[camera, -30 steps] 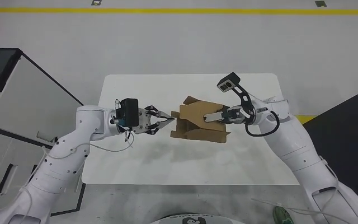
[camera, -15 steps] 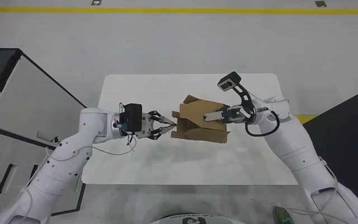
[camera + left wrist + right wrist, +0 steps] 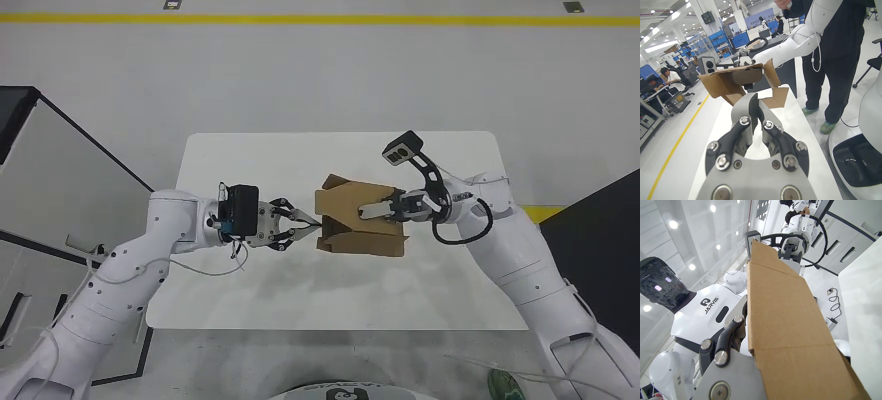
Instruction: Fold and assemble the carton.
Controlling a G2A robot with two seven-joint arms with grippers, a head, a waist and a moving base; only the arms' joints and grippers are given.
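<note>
A brown carton [image 3: 360, 232] is held half-formed above the middle of the white table [image 3: 250, 290], its flaps loose on the side toward my left arm. My right gripper [image 3: 366, 211] comes from the opposite side and is shut on the carton's upper panel [image 3: 783, 317]. One finger [image 3: 742, 313] shows beside the cardboard. In the left wrist view the carton [image 3: 734, 79] is an open tube with a notched flap [image 3: 779, 97] hanging low. My left gripper [image 3: 312, 228] is level with that open end, fingertips [image 3: 753, 103] pressed together just short of the flap, holding nothing.
A black-framed panel [image 3: 40, 150] stands off the table to the left. A yellow floor line [image 3: 320, 18] runs behind the table. Bare tabletop lies in front of and behind the carton.
My left gripper has moved right, up to the carton's open end. The right gripper has drawn the carton slightly left and squared it up.
</note>
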